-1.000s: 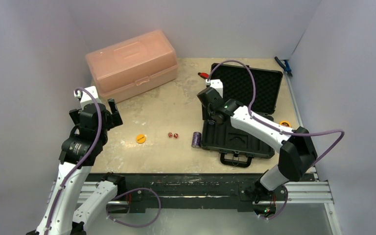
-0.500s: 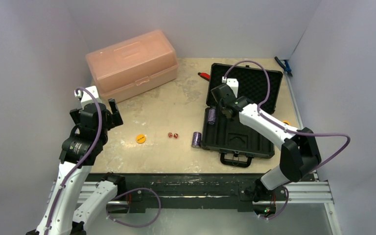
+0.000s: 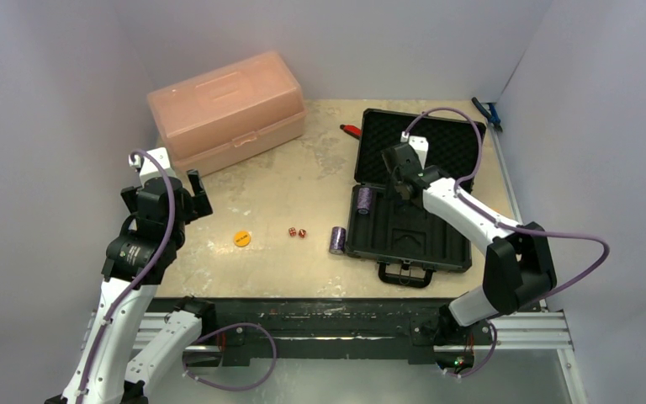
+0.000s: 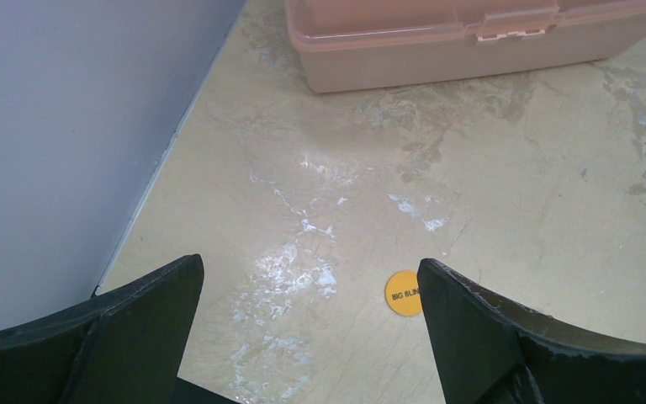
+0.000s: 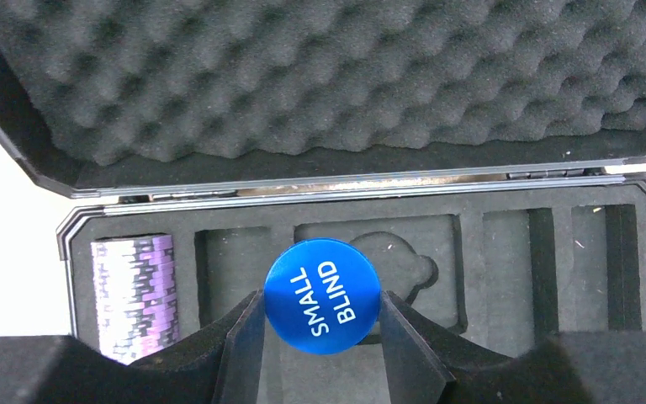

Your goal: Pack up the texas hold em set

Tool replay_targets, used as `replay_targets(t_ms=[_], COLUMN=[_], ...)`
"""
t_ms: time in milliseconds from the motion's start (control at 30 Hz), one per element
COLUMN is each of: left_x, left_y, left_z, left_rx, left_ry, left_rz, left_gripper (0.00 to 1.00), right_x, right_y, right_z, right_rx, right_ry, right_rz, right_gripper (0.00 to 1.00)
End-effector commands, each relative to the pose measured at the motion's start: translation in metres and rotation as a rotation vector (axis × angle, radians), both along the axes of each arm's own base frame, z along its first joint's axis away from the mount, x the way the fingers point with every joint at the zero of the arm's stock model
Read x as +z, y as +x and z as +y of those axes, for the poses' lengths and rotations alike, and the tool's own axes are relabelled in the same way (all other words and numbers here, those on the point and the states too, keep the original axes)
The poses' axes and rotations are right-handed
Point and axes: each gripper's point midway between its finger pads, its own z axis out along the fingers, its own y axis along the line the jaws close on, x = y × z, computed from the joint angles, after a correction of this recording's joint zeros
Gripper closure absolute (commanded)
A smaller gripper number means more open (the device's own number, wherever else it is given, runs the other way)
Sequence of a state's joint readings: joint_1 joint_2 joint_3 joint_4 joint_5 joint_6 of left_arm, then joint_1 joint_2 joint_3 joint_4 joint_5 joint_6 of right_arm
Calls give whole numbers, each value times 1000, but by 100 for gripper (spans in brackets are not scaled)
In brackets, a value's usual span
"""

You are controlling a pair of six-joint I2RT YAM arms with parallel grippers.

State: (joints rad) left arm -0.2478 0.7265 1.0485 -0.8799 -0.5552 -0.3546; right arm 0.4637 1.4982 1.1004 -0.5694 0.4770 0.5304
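Note:
The black briefcase (image 3: 404, 244) lies open at the right, its foam lid (image 5: 320, 76) tipped back. One purple chip stack (image 3: 365, 200) fills the leftmost slot, also visible as the chip stack (image 5: 135, 290) in the right wrist view. A second purple stack (image 3: 336, 240) lies on the table by the case's left edge. Two red dice (image 3: 297, 232) and the orange disc (image 3: 242, 238) sit mid-table. My right gripper (image 5: 322, 324) hovers over the case's foam slots, shut on a blue "SMALL BLIND" disc (image 5: 322, 295). My left gripper (image 4: 309, 265) stands open above the table, the orange disc (image 4: 403, 293) beside its right finger.
A translucent pink box (image 3: 227, 109) stands shut at the back left, its front also visible as the pink box (image 4: 471, 38) in the left wrist view. A red-handled tool (image 3: 349, 130) lies behind the case lid's left corner. A blue tool (image 3: 488, 114) lies at the back right.
My right arm has swung right and back, from the case's left edge to over its middle, uncovering the chip stack in the left slot. The left arm has not moved.

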Motion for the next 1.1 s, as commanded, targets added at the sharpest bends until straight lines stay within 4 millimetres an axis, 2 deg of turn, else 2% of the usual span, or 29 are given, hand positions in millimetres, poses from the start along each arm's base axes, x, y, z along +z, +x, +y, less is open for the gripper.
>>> replay_targets(t_ms=[0,333,633,1067], left_x=[6,7,6,5], left_y=[4,3,5,5], left_z=[0,0,-2,-2], left_rx=[-5,-7,-15,-16], left_ry=[-1,-5,-7,-4], left_rz=[-33,-40,-33,-28], left_gripper=[0,0,0,0], right_x=[11,3,-18,-40], right_y=[4,2,-8,-9], right_z=[-2,-15,-27,-30], right_rx=[-4,-49,-104,-109], right_ry=[50,48,74,72], right_rz=[-44,-22,16,53], right_gripper=[100,100,100,100])
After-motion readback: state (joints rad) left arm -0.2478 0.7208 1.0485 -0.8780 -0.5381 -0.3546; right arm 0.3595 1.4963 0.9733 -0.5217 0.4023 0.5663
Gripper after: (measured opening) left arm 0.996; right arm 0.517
